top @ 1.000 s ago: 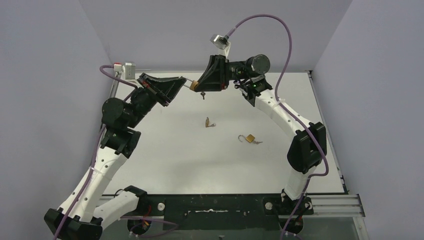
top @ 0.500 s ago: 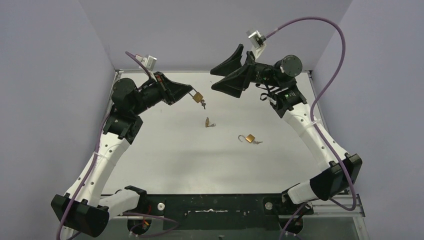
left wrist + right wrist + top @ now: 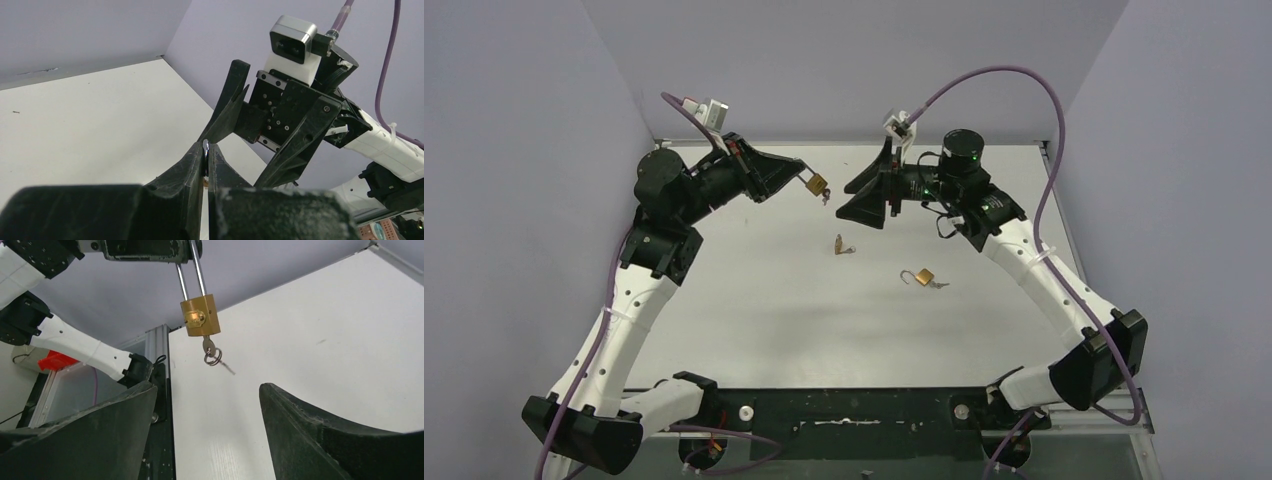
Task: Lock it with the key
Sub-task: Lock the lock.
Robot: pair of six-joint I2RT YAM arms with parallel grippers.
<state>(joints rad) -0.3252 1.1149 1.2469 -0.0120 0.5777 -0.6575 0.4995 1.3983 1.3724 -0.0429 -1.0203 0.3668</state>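
Note:
My left gripper (image 3: 800,171) is raised above the far part of the table and is shut on the steel shackle of a brass padlock (image 3: 816,183). In the left wrist view the fingers (image 3: 195,160) pinch the shackle (image 3: 205,148). The padlock body (image 3: 200,315) hangs below them, with a key (image 3: 209,346) in its keyhole and a key ring dangling. My right gripper (image 3: 859,185) is wide open and empty, just right of the padlock and facing it. In the right wrist view the padlock hangs above and beyond the right gripper (image 3: 207,386), not between the fingers.
A second brass padlock (image 3: 923,277) with an open shackle and a key lies on the white table (image 3: 754,300) right of centre. A small brass piece with a key (image 3: 842,245) lies near the middle. An aluminium rail (image 3: 159,360) runs along the table's left edge.
My right gripper has let go of the padlock, opened wide, swung away to the right, then come back lower beside it. My left arm has kept hold of the padlock and shifted it slightly.

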